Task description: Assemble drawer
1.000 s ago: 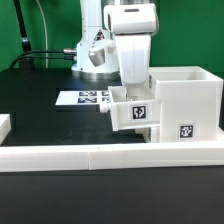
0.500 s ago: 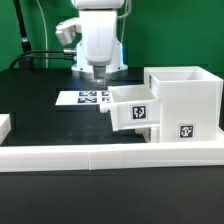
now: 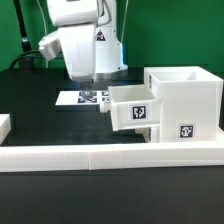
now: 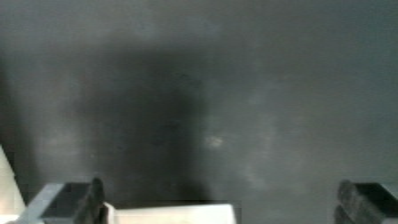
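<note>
The white drawer housing stands at the exterior view's right, with a square tag on its front. One white tray with a tag sits partly pushed into the housing's side and sticks out toward the exterior view's left. My gripper hangs over the table left of the tray, above the marker board, apart from the tray. In the wrist view my gripper is open and empty over the dark table, its fingers wide apart. A white edge shows between them; I cannot tell what it is.
The marker board lies flat behind the tray. The long low white border wall runs across the front. A small white part shows at the exterior view's left edge. Cables and the arm's base stand at the back.
My gripper was at the tray by the housing one second ago. It has let go and moved away to the exterior view's left. The tray stays in the housing.
</note>
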Action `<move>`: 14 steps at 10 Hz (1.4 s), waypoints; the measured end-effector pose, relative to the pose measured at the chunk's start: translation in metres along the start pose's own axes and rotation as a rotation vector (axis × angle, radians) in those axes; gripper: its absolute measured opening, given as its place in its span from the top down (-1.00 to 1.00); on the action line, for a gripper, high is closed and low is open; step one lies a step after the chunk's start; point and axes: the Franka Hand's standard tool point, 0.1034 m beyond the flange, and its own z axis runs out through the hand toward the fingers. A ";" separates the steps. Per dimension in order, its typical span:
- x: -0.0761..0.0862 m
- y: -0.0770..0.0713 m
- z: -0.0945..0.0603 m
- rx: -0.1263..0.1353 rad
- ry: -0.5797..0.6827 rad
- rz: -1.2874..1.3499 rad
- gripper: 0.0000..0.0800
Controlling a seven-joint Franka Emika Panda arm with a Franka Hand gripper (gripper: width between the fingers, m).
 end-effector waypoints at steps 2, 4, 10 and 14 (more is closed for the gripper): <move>-0.007 0.001 0.008 0.013 0.093 0.001 -0.62; 0.000 -0.001 0.015 0.031 0.128 0.055 -0.62; 0.047 -0.002 0.023 0.041 0.133 0.182 -0.62; 0.082 -0.001 0.027 0.048 0.142 0.239 -0.62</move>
